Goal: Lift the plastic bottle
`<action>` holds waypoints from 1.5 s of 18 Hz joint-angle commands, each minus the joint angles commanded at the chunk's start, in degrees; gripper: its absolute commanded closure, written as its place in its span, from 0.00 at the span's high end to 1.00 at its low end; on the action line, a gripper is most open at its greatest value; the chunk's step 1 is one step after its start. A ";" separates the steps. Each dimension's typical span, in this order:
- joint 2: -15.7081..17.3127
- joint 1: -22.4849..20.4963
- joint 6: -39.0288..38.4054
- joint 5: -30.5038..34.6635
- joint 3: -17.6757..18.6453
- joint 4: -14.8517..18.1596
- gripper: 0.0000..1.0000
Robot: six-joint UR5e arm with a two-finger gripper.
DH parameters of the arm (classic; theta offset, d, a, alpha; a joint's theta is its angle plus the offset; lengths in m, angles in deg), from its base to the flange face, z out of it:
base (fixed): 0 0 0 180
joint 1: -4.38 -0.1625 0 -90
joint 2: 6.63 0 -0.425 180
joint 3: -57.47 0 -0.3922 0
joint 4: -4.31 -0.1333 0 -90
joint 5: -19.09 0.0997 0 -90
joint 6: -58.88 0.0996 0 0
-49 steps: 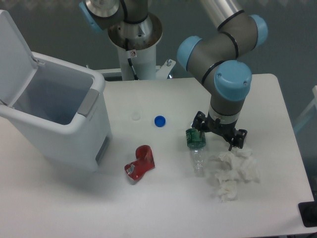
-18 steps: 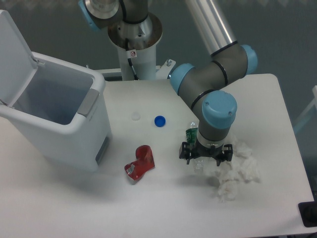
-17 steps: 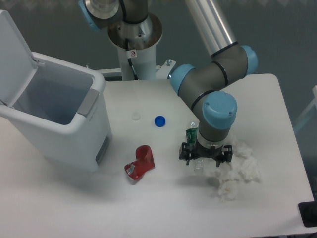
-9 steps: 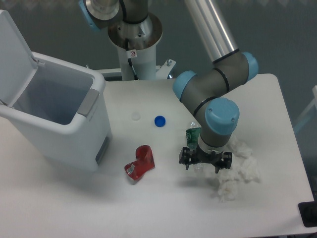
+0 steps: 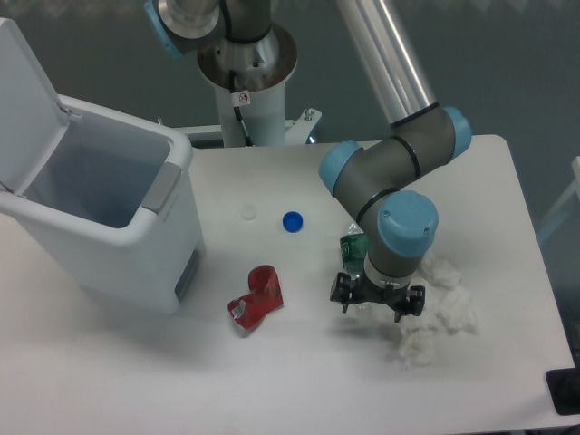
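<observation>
Open-fingered, the end effector [image 5: 376,301] is straddling the plastic bottle [image 5: 355,250] lying right of centre on the table [image 5: 299,381], beside white tissue [image 5: 435,313]. Thin, light and slippery, it probably crushes easily; mid-body looks the best hold.

Bin [image 5: 136,240]; red can [image 5: 256,297] (crushed); tissue [image 5: 437,313]

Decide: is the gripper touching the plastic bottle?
Cannot tell. The fixed camera shows the gripper low over the plastic bottle, but the wrist hides the fingertips and any contact.
</observation>
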 joint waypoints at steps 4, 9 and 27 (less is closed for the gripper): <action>0.09 0.09 0.26 0.09 0.44 0.00 0.73; 0.18 0.09 0.44 0.00 0.44 0.09 0.66; 0.26 -0.17 0.35 0.53 0.44 0.18 0.29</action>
